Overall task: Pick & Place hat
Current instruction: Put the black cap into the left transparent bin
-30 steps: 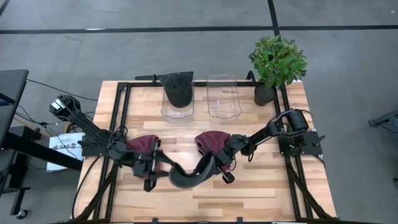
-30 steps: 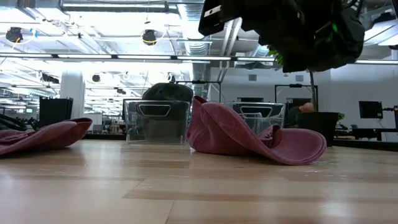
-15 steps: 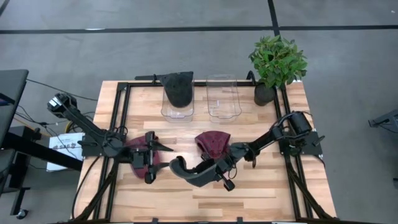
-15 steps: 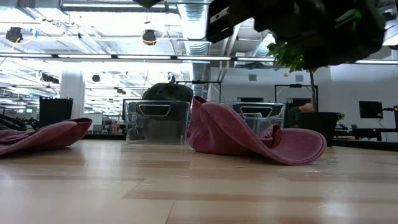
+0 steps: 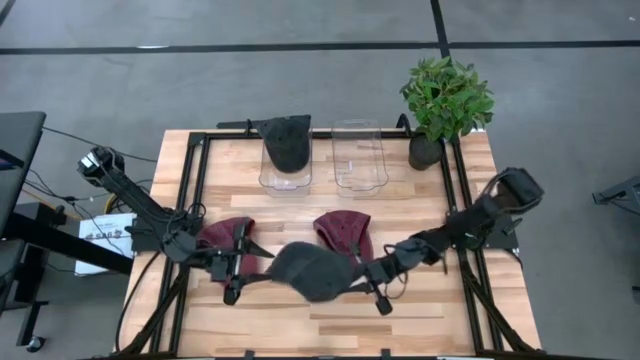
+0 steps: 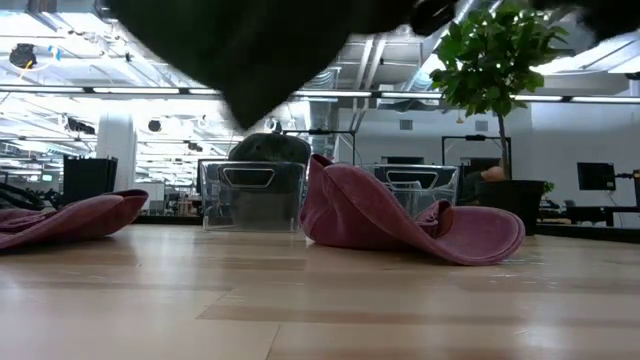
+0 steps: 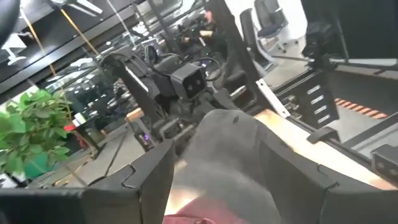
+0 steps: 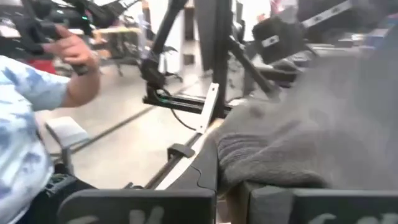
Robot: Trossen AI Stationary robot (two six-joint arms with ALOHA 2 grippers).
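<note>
Now I am holding the dark grey hat above the front middle of the table, my right gripper clamping its right edge.

My left gripper is standing open just beside the hat's left edge; one maroon hat is lying under my left arm and another just behind the lifted hat; two clear bins are sitting at the back edge, the left bin holding a dark hat, the right bin beside a potted plant; bare wood is lying along the front edge; a person's hand is showing beyond the table.
</note>
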